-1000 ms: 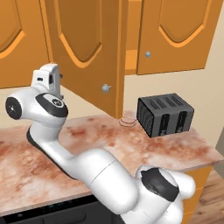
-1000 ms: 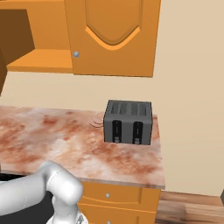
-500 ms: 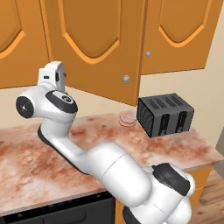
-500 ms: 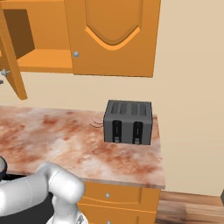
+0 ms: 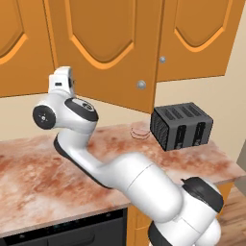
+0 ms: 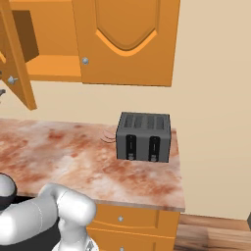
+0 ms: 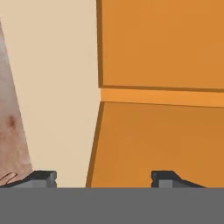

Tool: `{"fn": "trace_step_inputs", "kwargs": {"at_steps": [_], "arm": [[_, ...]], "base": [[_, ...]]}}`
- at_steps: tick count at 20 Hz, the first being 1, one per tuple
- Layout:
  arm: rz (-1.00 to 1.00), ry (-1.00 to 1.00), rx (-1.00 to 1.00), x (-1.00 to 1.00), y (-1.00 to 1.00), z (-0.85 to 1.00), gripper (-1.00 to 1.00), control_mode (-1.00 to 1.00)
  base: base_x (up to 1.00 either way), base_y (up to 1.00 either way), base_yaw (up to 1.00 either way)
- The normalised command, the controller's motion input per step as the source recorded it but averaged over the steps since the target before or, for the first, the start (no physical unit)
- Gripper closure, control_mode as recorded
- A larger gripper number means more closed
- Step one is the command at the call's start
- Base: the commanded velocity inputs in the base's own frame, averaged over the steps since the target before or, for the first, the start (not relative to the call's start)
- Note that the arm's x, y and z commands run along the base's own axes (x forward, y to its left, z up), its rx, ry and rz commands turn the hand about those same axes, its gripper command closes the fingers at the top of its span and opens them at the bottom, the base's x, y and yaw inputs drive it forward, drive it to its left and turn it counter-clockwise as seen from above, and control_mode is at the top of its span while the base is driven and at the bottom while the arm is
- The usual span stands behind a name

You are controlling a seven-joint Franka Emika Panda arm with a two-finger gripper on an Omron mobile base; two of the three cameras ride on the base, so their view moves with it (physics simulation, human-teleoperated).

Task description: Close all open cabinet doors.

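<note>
One tall orange-brown cabinet door [image 5: 103, 53] stands partly open, swung out over the counter, with its round silver knob [image 5: 141, 85] at the lower right corner. In the right base view this door [image 6: 14, 59] is seen nearly edge-on at the left, in front of the open cabinet shelf [image 6: 51, 68]. The neighbouring door [image 6: 127, 39] on the right is closed. My white hand [image 5: 62, 81] is up at the open door's lower left edge. My gripper [image 7: 103, 177] is open, its fingertips [image 7: 41, 177] set wide, with the edge of an orange wood panel [image 7: 153, 140] between them.
A dark grey toaster [image 5: 182, 126] stands on the marbled reddish counter [image 5: 43, 178] at the right, below the closed door. Another wall-cabinet door [image 5: 19, 43] is at the far left. The counter ends just right of the toaster [image 6: 143, 137], beside a beige wall.
The open door has swung to the right, toward closed, mostly in the first half second. My arm rose and followed it. The jaws have narrowed somewhat.
</note>
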Motion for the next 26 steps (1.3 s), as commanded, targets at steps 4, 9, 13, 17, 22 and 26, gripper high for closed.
{"fn": "trace_step_inputs", "kwargs": {"at_steps": [4,9,13,17,22,26], "arm": [[0.24,0.00,0.00,0.28,-0.90,0.03,-1.00,-1.00],[0.24,0.00,0.01,0.32,-0.92,0.06,-1.00,-1.00],[0.13,0.00,0.00,0.37,-0.82,0.12,-1.00,-1.00],[0.02,0.00,0.00,-0.01,-0.79,0.40,-1.00,-1.00],[0.00,0.00,0.00,-0.14,-0.83,0.45,-1.00,-1.00],[0.00,0.00,0.00,-0.23,-0.80,0.33,-1.00,-1.00]], "base": [[0.00,0.00,0.00],[0.00,0.00,0.00],[0.00,0.00,0.00],[0.00,0.00,0.00],[0.00,0.00,0.00],[0.00,0.00,0.00]]}}
